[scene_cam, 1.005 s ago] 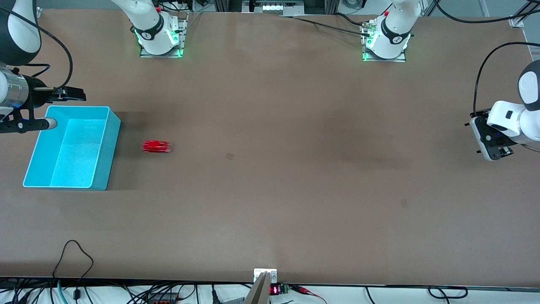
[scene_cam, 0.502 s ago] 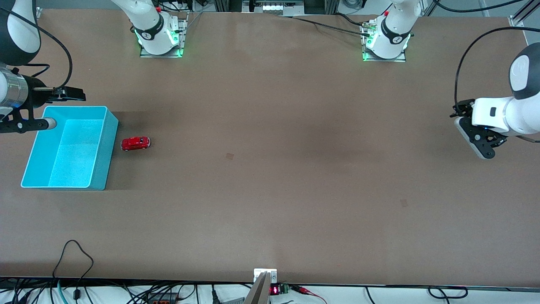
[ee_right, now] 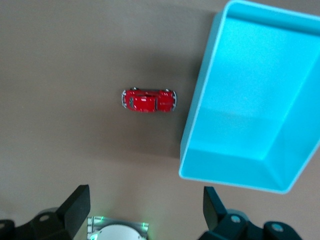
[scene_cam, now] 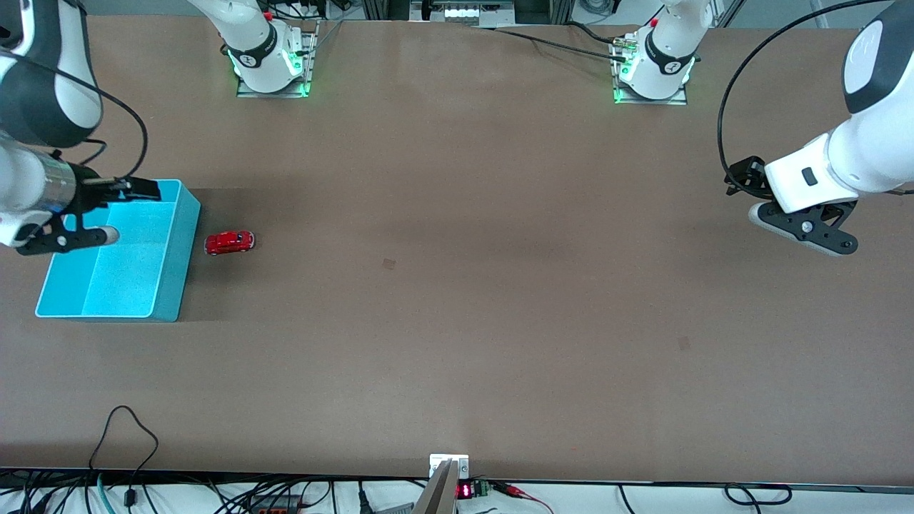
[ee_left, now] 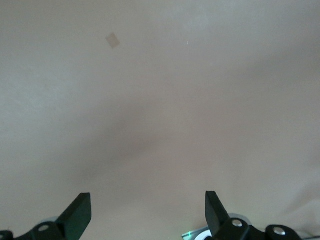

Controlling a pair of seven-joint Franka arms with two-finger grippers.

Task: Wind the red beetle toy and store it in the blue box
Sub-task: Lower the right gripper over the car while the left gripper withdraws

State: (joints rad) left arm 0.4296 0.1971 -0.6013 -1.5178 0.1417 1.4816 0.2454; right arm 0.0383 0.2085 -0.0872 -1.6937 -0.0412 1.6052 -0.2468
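The red beetle toy (scene_cam: 229, 242) stands on the table right beside the blue box (scene_cam: 121, 264), on the side toward the left arm's end. The right wrist view shows the toy (ee_right: 148, 100) next to the box's (ee_right: 250, 125) long wall, and the box is empty. My right gripper (scene_cam: 145, 188) hangs over the box's rim; its fingers are wide open and empty (ee_right: 145, 192). My left gripper (scene_cam: 741, 178) hangs above bare table at the left arm's end, open and empty (ee_left: 148, 199).
The two arm bases (scene_cam: 270, 61) (scene_cam: 653, 68) stand along the table's edge farthest from the front camera. A small dark patch (scene_cam: 388, 264) marks the table's middle. Cables (scene_cam: 128, 428) hang at the near edge. The brown tabletop (scene_cam: 500, 321) stretches wide between toy and left arm.
The toy rolled toward the box and stopped beside it. My right gripper moved in over the box's rim. My left arm swung up and toward the table's middle.
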